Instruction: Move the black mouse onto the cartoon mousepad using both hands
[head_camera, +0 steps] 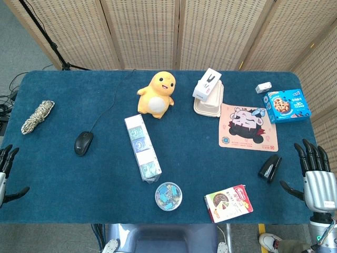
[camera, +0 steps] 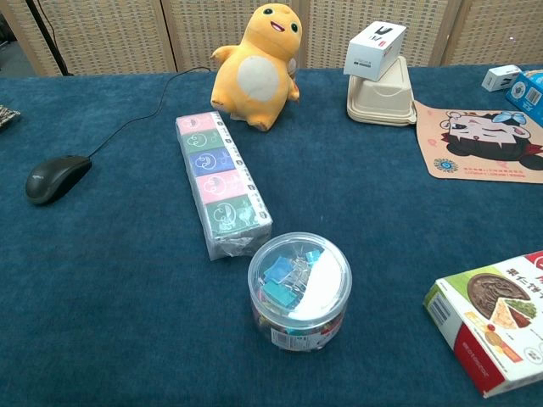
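The black mouse [head_camera: 83, 143] lies on the blue table at the left, its cord running up toward the back; the chest view shows the mouse [camera: 56, 178] at its left edge. The cartoon mousepad [head_camera: 247, 127] lies flat at the right, also visible as the mousepad [camera: 480, 140] in the chest view. My left hand [head_camera: 6, 171] hangs at the table's front left edge, fingers apart, holding nothing, well left of the mouse. My right hand [head_camera: 315, 176] is at the front right edge, fingers spread and empty, below the mousepad.
A yellow plush toy [head_camera: 156, 95], a long pack of tissues [head_camera: 142, 147], a round tub of clips [head_camera: 168, 196], a snack box [head_camera: 228, 202], a black stapler [head_camera: 270, 167], a cookie box [head_camera: 286, 105], a stacked beige container [head_camera: 208, 99] and a rope coil [head_camera: 38, 116] lie around the table.
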`<state>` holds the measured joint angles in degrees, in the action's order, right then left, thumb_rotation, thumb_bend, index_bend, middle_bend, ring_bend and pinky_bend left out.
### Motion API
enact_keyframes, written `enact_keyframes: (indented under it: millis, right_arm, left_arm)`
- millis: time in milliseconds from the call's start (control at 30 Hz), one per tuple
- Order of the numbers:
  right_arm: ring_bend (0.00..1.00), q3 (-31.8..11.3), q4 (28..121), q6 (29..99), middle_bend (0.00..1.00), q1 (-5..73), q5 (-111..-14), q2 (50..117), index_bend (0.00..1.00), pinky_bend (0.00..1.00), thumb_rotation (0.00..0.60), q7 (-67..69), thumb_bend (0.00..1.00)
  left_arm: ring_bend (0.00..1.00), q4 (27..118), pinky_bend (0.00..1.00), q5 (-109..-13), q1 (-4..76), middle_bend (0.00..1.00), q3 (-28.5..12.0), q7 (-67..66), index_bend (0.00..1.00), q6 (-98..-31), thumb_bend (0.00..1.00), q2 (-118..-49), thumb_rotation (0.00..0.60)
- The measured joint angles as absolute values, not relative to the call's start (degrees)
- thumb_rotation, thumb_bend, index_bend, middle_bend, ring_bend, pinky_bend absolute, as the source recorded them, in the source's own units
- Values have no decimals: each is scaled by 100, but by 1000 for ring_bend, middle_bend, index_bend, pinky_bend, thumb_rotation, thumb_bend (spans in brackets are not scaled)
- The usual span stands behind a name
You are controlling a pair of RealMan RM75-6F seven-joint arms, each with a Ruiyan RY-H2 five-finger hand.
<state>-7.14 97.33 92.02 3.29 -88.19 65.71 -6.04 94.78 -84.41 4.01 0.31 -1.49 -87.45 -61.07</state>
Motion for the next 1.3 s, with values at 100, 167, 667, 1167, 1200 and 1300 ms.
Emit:
enact_keyframes:
  millis: [100, 167, 667, 1167, 1200, 1300]
  right_arm:
    - [0, -697, 9769, 9130, 0, 332, -8778, 6530, 0, 0, 600, -466, 0]
    - [0, -696, 9779, 9105, 0, 333, -8746, 6493, 0, 0, 600, -425, 0]
    - [0, -784, 9757, 9107, 0, 325, -8524, 6517, 0, 0, 600, -522, 0]
    - [0, -1008, 9445, 8771, 0, 511, -7846, 6844, 0, 0, 600, -1077, 0]
    - [0, -1028, 9414, 8737, 0, 528, -7789, 6863, 0, 0, 600, -1090, 0]
    - [0, -1096, 9306, 8656, 0, 577, -7640, 6916, 0, 0, 600, -1127, 0]
  left_arm:
    - [0, 9475, 0, -8447, 407, 0, 18, -171, 0, -8710, 0, -6112, 600]
    - [0, 9479, 0, -8439, 412, 0, 10, -190, 0, -8676, 0, -6116, 600]
    - [0, 8579, 0, -9005, 989, 0, -51, 140, 0, -8104, 0, -6243, 600]
    - [0, 4367, 0, -10521, 2330, 0, 220, 1634, 0, -7944, 0, -7643, 600]
    - [0, 4103, 0, -10591, 2409, 0, 256, 1717, 0, -7953, 0, -7763, 600]
    - [0, 3214, 0, -10783, 2638, 0, 382, 1961, 0, -7993, 0, -8183, 600]
